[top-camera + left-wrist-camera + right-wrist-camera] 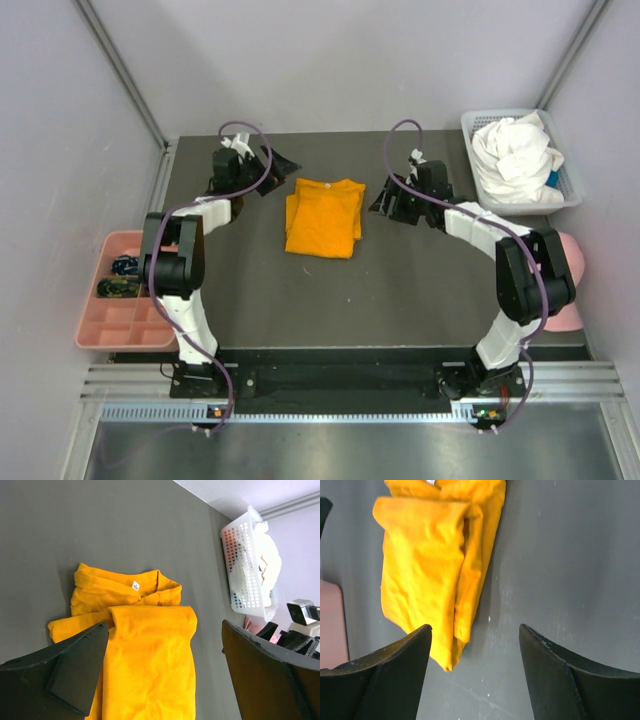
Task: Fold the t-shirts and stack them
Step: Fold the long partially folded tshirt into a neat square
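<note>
I am holding the left hand (262,165) and right hand (398,207) spread wide and empty, flanking the orange t-shirt (323,217). It is lying folded mid-surface (400,290), presumably as the stack's base. I am counting two t-shirts: this one, plus the white t-shirt (515,158) sitting crumpled in the one basket (528,207), awaiting folding.

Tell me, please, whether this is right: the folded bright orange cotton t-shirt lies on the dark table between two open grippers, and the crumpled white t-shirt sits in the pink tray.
Not quite: the crumpled white cotton t-shirt sits in the white perforated plastic basket, as the top external view shows. The rest stands.
</note>
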Motion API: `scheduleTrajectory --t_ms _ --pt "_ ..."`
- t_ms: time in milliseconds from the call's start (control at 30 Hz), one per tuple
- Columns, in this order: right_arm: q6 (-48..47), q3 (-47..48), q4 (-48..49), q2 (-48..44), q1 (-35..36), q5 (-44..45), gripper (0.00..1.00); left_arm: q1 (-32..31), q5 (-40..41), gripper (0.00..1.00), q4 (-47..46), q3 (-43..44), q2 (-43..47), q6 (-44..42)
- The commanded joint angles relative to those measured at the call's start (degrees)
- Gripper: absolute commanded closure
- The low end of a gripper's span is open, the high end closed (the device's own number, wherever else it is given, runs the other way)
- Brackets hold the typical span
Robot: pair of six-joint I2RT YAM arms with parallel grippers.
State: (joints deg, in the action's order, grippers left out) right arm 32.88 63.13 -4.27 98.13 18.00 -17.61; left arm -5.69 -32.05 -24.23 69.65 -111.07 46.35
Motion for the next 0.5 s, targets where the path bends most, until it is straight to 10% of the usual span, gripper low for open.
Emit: scheduleTrajectory --t_ms 0,467 --pt "0.51 -1.52 2.95 -4.61 0.81 -2.43 0.30 -0.19 -3.19 0.01 -5.30 -0.48 -0.11 0.06" --pt "8.32 8.31 24.56 10.65 4.06 -28.43 0.30 -0.55 -3.98 0.01 -6.36 -3.03 1.47 0.15"
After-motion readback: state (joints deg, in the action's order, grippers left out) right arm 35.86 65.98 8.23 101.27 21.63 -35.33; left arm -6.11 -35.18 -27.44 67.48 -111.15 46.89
